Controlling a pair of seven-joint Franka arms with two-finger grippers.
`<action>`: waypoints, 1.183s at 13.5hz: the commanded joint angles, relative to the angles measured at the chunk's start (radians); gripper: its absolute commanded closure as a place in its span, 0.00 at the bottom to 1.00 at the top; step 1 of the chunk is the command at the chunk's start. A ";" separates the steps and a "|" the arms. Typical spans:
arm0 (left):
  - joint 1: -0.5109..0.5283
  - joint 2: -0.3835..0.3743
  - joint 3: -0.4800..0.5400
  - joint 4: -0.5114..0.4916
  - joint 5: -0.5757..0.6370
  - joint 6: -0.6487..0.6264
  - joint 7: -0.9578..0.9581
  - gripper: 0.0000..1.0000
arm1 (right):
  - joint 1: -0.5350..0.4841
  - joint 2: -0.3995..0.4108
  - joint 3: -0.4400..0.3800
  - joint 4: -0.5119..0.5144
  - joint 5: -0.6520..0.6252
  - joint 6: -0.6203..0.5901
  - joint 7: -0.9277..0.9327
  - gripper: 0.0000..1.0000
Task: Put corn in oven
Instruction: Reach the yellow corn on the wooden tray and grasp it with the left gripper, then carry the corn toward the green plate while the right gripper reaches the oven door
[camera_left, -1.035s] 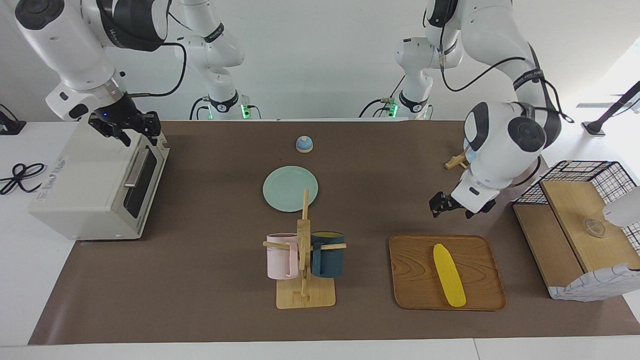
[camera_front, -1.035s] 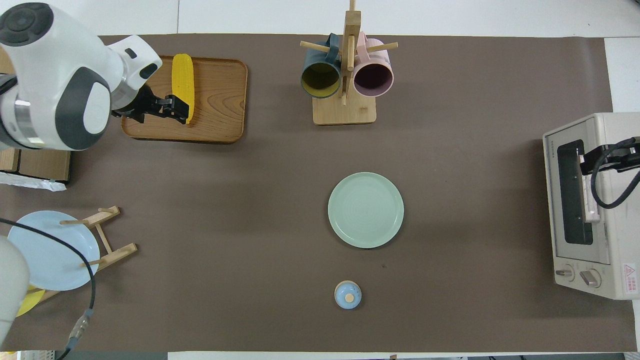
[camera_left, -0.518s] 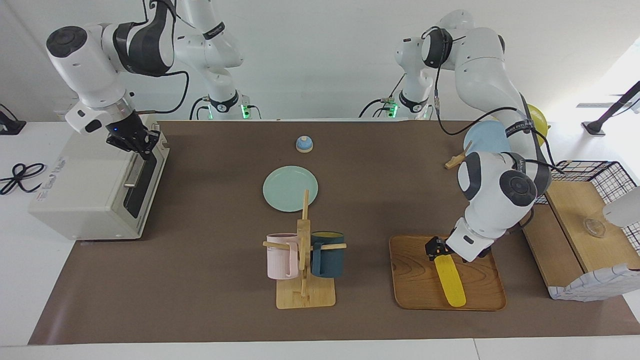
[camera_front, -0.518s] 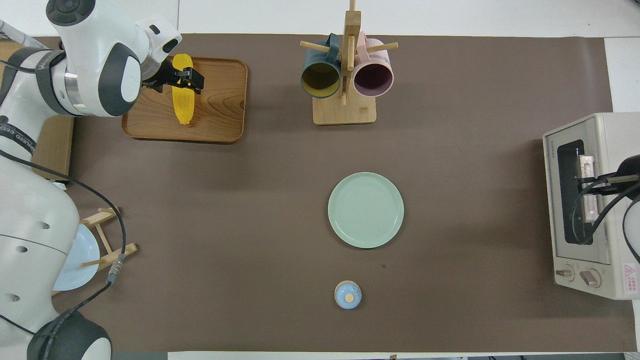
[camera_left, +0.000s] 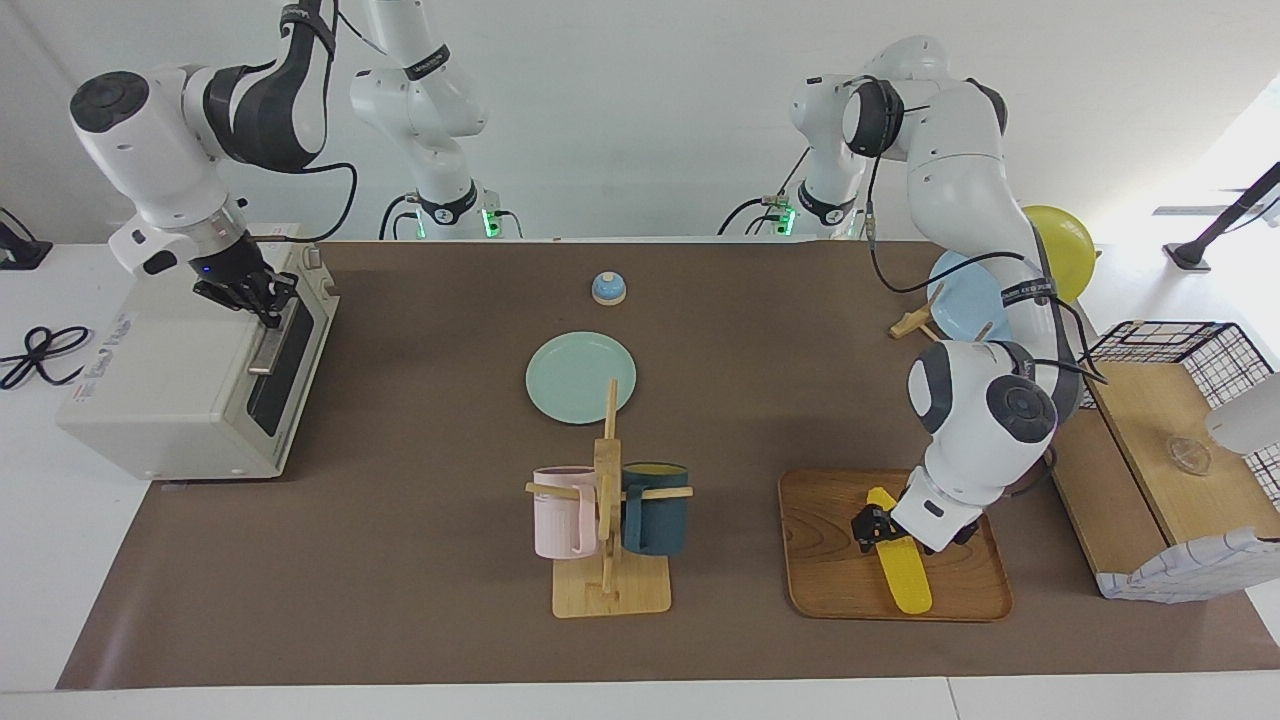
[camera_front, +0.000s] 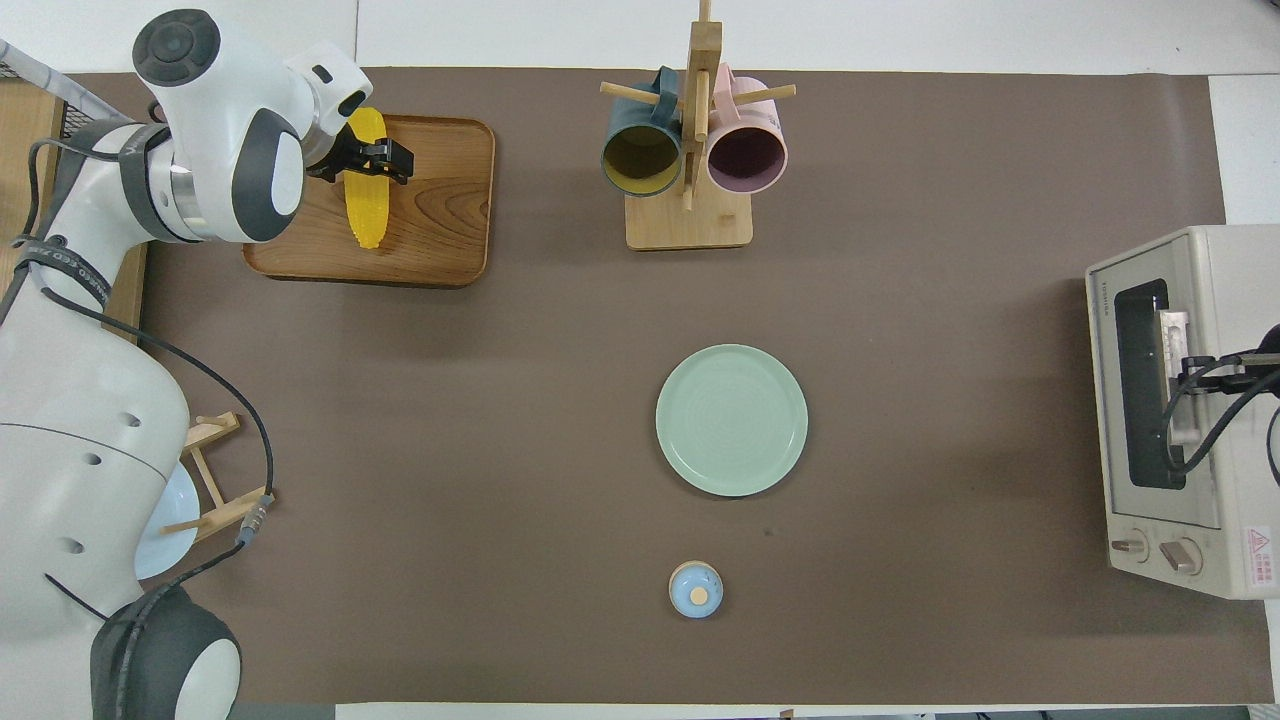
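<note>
The yellow corn lies on a wooden tray toward the left arm's end of the table; it also shows in the overhead view. My left gripper is down at the corn's middle, open, with a finger on each side of it. The cream-white oven stands at the right arm's end, its door closed. My right gripper is at the middle of the oven's silver handle.
A wooden mug rack with a pink and a dark blue mug stands mid-table. A green plate and a small blue bell lie nearer the robots. A plate stand and a wire-and-wood shelf basket are at the left arm's end.
My left gripper came down from above the table onto the corn on the tray. My right gripper moved down along the oven's top front edge to the handle.
</note>
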 joint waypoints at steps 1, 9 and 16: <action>-0.002 0.029 0.006 0.036 0.009 0.024 0.014 0.00 | -0.022 -0.003 0.007 -0.029 -0.005 0.025 0.005 1.00; -0.009 0.018 0.006 0.027 -0.010 0.032 -0.021 1.00 | -0.017 0.019 0.010 -0.058 -0.004 0.049 0.030 1.00; -0.024 -0.403 -0.006 -0.224 -0.048 -0.267 -0.174 1.00 | 0.040 0.063 0.018 -0.058 0.015 0.091 0.061 1.00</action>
